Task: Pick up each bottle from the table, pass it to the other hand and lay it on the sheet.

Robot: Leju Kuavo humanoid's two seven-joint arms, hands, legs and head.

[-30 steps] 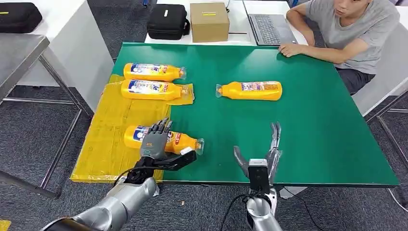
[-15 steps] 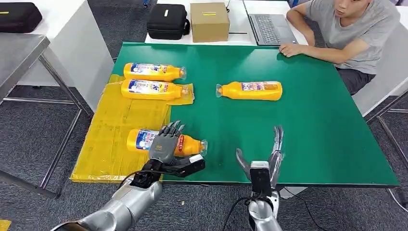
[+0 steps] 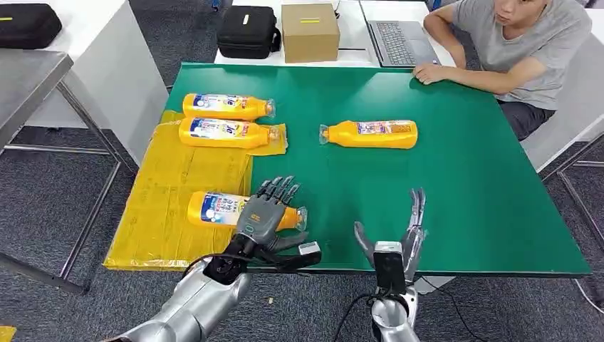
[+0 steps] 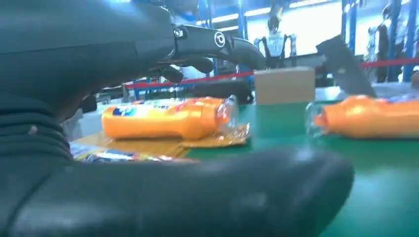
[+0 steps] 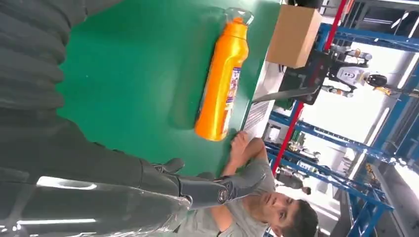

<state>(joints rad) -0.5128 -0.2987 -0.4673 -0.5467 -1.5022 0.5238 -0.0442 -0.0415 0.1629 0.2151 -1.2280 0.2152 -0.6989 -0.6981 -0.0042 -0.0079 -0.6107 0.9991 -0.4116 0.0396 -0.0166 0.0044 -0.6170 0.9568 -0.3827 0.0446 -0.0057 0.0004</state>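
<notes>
Change: over the last second the left robot hand (image 3: 269, 212) has moved, already open, along the near orange plastic bottle with a clear cap (image 3: 238, 209) and risen a little; its fingers are now spread, holding nothing, just over the bottle's cap end. That bottle lies on its side on the crinkled yellow plastic sheet (image 3: 167, 206) at the green tabletop's (image 3: 463, 185) near-left corner; this delivery looks complete. Right robot hand (image 3: 399, 231): open, fingers spread, at the near edge. Outstanding item: another orange bottle (image 3: 370, 133) on bare tabletop, well beyond the right robot hand.
</notes>
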